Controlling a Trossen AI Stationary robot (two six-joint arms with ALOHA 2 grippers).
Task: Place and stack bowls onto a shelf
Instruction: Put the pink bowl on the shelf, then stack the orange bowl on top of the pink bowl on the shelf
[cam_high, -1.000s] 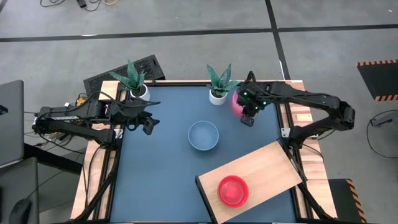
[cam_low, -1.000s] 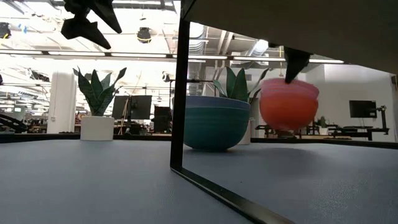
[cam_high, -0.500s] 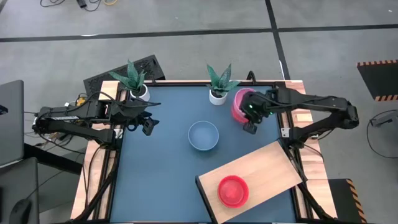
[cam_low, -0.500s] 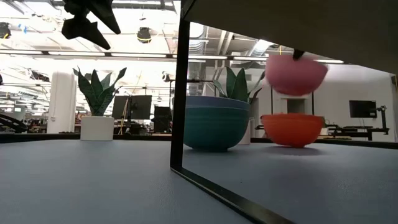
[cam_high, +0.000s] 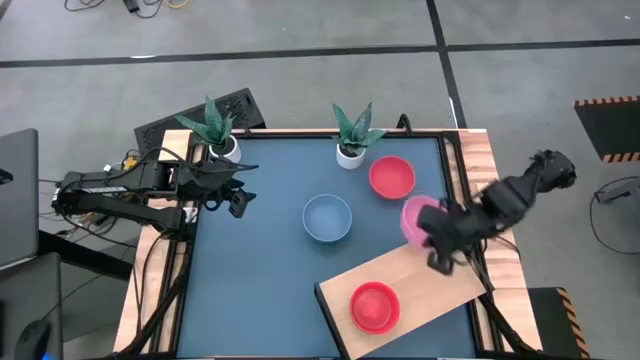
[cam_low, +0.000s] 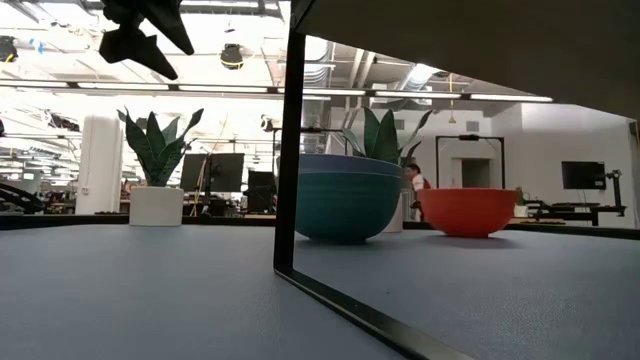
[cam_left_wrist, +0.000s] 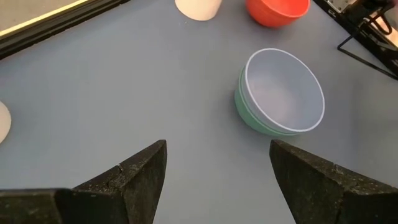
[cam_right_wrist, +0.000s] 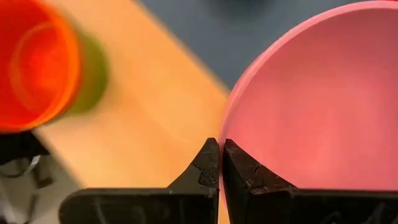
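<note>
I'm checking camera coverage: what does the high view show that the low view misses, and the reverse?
Only the high view shows the right gripper shut on the pink bowl's rim, carrying it at the shelf's upper edge, plus the red bowl already on the shelf. Only the low view shows the room behind the table and that the blue bowl sits nested in a green one. Both show the blue bowl, the other red bowl on the table, both plants, and the left gripper open, waiting above the table's left side.
</note>
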